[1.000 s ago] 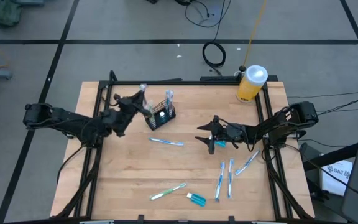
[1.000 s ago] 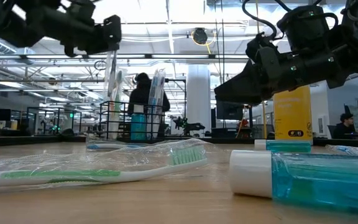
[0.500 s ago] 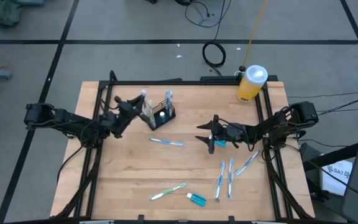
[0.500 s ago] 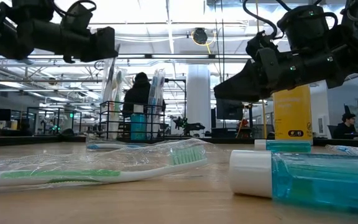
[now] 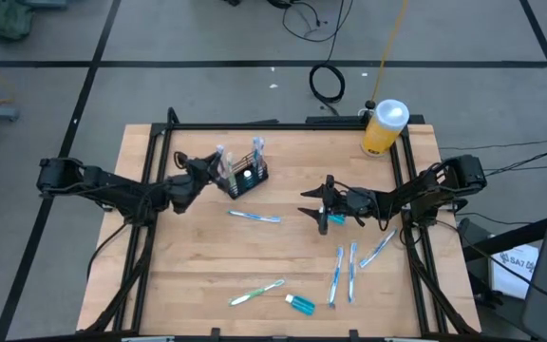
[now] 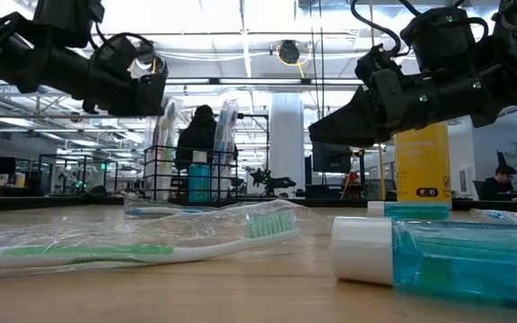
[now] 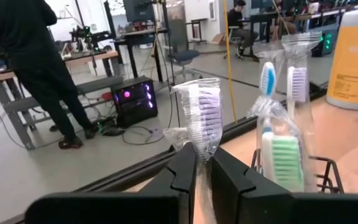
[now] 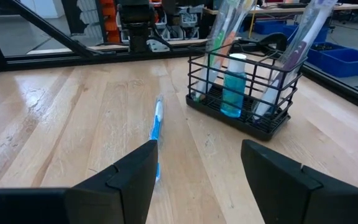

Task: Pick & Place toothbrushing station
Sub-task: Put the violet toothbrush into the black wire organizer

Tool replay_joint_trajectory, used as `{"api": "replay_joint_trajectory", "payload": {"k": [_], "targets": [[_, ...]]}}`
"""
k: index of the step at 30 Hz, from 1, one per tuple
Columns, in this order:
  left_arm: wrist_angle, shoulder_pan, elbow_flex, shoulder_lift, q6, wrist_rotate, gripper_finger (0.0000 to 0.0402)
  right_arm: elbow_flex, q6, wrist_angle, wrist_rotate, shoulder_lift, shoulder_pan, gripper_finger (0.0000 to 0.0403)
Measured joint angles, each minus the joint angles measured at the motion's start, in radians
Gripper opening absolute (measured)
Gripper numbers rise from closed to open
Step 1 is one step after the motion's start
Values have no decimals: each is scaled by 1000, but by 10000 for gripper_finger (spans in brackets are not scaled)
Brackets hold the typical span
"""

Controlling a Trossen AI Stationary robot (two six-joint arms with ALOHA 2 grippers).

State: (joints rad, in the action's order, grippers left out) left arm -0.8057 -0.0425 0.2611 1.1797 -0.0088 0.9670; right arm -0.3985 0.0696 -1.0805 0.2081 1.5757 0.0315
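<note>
The toothbrushing station, a black wire caddy (image 5: pixel 245 178) (image 8: pixel 241 93), stands on the table's far left part, with wrapped toothbrushes and a blue tube upright in it. My left gripper (image 5: pixel 207 168) (image 7: pixel 203 167) is just left of it, shut on a wrapped toothbrush with purple bristles (image 7: pixel 201 118). My right gripper (image 5: pixel 316 211) (image 8: pixel 197 158) hangs open at mid-table, pointing toward the caddy, with nothing between its fingers. My left gripper pinches the wrapped toothbrush between its two fingers, just below the bristle head (image 7: pixel 202 160). The fingers come level from the table's left and lie across the brush. The brush stands upright, head above the fingers (image 6: pixel 163 121). Its lower end is hidden.
A yellow bottle with a white cap (image 5: pixel 385 128) stands at the far right corner. One blue toothbrush (image 5: pixel 254 217) lies between caddy and right gripper. Several wrapped toothbrushes (image 5: pixel 345 271), a green one (image 5: pixel 256 293) and a small blue bottle (image 5: pixel 301 303) lie toward the near edge.
My left gripper has come down beside the caddy's left end, rolling a little, still shut on the purple-bristled toothbrush, which has sunk with it and stays upright.
</note>
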Motion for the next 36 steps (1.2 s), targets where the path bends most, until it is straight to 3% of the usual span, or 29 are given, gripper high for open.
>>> {"api": "replay_joint_trajectory", "payload": {"k": [9, 29, 36], "targets": [[86, 0, 0, 0, 4, -155, 31, 0, 0, 0, 0, 0, 0, 224], [121, 0, 2, -1, -20, -155, 32, 0, 31, 0, -1, 0, 3, 224], [131, 0, 5, 2, -22, -155, 94, 0, 31, 0, -1, 0, 3, 224]]}}
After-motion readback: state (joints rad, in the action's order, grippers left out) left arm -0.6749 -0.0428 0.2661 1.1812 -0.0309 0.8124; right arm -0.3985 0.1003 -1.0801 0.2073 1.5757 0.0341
